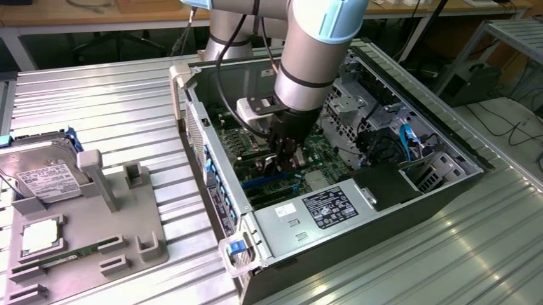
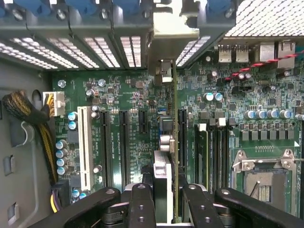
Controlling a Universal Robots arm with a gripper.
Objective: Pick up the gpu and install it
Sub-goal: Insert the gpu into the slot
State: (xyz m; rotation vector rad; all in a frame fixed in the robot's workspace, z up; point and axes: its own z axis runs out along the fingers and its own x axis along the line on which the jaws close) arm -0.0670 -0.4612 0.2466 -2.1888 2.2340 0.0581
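Note:
The gpu (image 2: 164,178) is seen edge-on in the wrist view, with its thin green board edge (image 2: 175,118) running straight toward the case's rear wall. Its silver end bracket (image 2: 162,66) sits at the rear slot openings. My gripper (image 2: 166,202) is shut on the card, one black finger (image 2: 142,204) on each side. The card stands upright over the green motherboard (image 2: 128,95), right beside a long black slot (image 2: 182,137); whether it is seated I cannot tell. In the exterior view the gripper (image 1: 284,159) reaches down into the open computer case (image 1: 212,190).
A white slot (image 2: 85,142) and a CPU socket (image 2: 266,183) flank the card. The power supply (image 1: 327,206) fills the case's near end, with blue cables (image 1: 407,143) at the exterior view's right. A grey fixture (image 1: 127,222) outside holds a hard drive (image 1: 38,178) and a memory stick (image 1: 60,259).

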